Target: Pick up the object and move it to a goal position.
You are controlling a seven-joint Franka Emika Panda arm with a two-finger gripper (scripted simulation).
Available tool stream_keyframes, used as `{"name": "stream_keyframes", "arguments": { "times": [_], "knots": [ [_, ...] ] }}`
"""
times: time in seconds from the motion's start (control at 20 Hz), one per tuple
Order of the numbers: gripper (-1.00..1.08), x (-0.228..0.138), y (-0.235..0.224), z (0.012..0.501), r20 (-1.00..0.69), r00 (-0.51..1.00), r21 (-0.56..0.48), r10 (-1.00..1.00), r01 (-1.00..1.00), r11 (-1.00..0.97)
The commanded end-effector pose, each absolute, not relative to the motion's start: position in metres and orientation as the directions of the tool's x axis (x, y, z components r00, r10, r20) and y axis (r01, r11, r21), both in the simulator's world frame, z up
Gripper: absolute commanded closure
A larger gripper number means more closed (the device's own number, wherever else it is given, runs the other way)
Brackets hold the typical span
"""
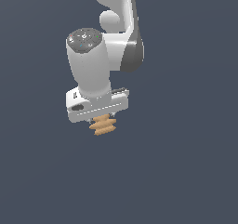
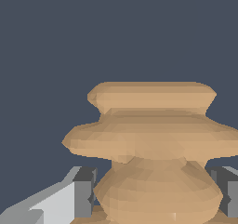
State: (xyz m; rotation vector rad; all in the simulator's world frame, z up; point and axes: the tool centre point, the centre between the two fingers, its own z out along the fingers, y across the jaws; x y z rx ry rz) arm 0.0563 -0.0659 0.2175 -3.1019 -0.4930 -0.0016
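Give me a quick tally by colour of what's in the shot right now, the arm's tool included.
Tan-orange: 1, the ridged piece, held between the tool's fingers.
White and grey: 1, the arm with its tool.
Total: 2.

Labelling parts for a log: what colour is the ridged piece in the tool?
Tan-orange ridged piece, clearest in the wrist view.
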Motion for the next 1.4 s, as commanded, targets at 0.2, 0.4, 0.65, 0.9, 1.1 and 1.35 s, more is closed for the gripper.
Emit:
{"name": "stream_keyframes", "arguments": {
  "times": [0.2,0.4,0.65,0.9,1.1,1.35],
  "knots": [
    [1.08,0.056,-0.102,0.285,0.001,0.951,-0.001,0.311,0.311,-0.951],
    [1.08,0.057,-0.123,0.323,0.001,0.951,-0.001,0.311,0.311,-0.951],
    [1.08,0.059,-0.141,0.357,0.000,0.951,-0.001,0.310,0.310,-0.951],
    [1.08,0.060,-0.153,0.378,0.000,0.951,0.000,0.310,0.310,-0.951],
    [1.08,0.061,-0.157,0.386,0.000,0.951,0.000,0.310,0.310,-0.951],
    [1.08,0.062,-0.159,0.390,0.000,0.951,0.000,0.310,0.310,-0.951]
  ]
}}
